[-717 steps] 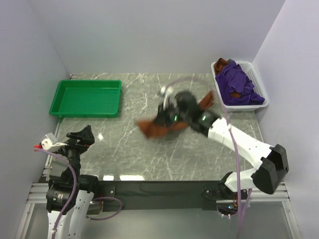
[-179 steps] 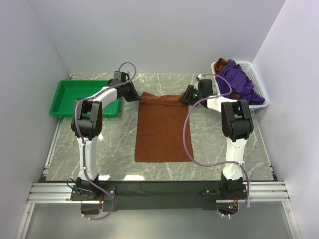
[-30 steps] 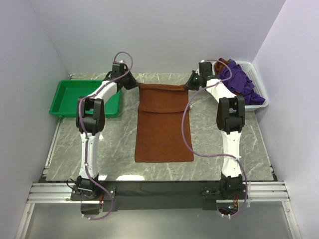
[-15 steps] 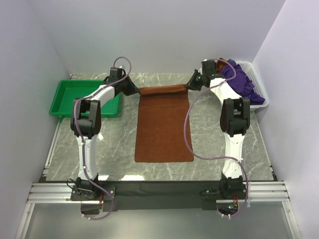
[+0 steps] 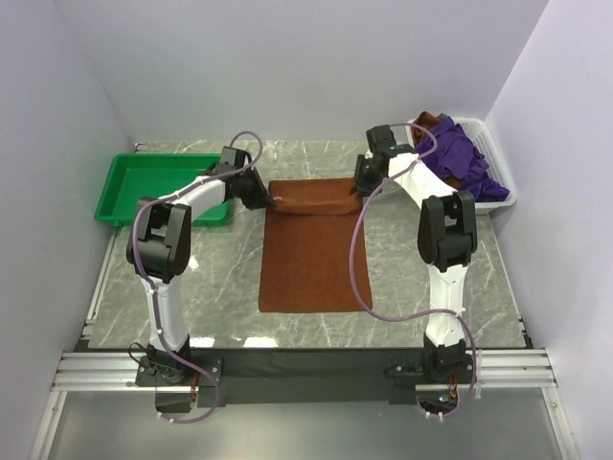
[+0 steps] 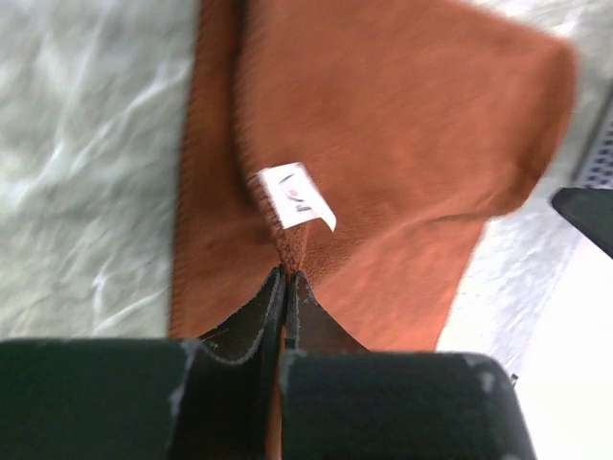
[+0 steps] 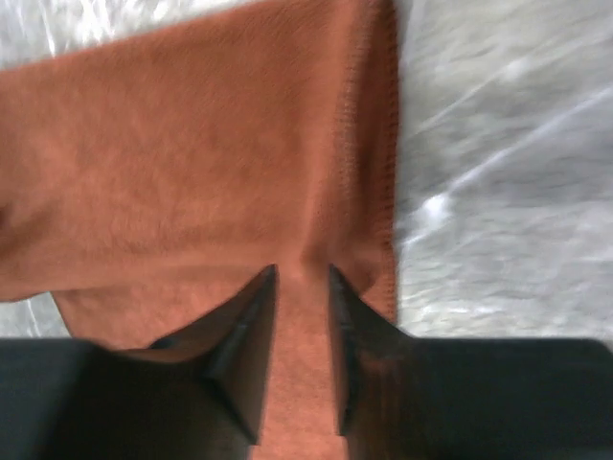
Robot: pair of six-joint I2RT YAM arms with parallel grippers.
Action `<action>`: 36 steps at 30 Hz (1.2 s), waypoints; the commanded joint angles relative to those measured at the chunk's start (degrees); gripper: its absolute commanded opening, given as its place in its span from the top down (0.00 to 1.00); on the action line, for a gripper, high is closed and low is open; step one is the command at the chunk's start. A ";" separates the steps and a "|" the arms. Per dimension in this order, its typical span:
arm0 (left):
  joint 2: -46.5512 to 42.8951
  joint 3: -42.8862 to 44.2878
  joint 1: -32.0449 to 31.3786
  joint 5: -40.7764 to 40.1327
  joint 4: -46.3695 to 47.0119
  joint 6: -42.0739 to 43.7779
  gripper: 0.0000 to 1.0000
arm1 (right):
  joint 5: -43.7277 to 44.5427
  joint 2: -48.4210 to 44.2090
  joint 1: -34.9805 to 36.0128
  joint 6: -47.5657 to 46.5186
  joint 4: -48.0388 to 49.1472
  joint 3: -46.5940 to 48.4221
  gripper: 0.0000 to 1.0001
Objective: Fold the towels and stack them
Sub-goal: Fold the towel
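Green tray [image 5: 134, 192] left and white basket [image 5: 487, 144] right flank the towel [image 5: 314, 259].

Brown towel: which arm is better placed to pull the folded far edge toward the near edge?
Left, probably. The left gripper is pinched shut on a corner of the brown towel, beside the tag; the right gripper has its jaws apart over its corner, so it would need to close first.
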 commanded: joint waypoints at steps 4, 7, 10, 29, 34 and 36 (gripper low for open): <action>-1.79 -1.39 -0.04 -1.33 -1.44 0.53 0.99 | -9.23 -11.35 1.14 0.41 12.53 -9.59 0.43; -1.88 -0.78 -0.13 -1.33 -1.96 0.97 0.99 | -9.42 -15.66 -1.66 5.59 19.56 -18.05 0.44; -2.05 -0.69 -0.13 -1.60 -2.05 1.32 0.99 | -8.63 -17.35 -3.95 10.43 25.01 -25.26 0.50; -1.53 -0.42 -0.13 -0.98 -2.23 1.41 0.99 | -16.80 -13.31 -8.27 33.81 59.56 -46.28 0.47; -1.70 -0.25 -0.13 -1.07 -2.49 1.50 0.99 | -17.33 -11.03 -8.27 37.42 64.84 -47.69 0.46; -1.70 -0.16 -0.13 -1.16 -2.41 1.58 0.99 | -17.24 -10.41 -8.27 38.57 65.63 -47.86 0.46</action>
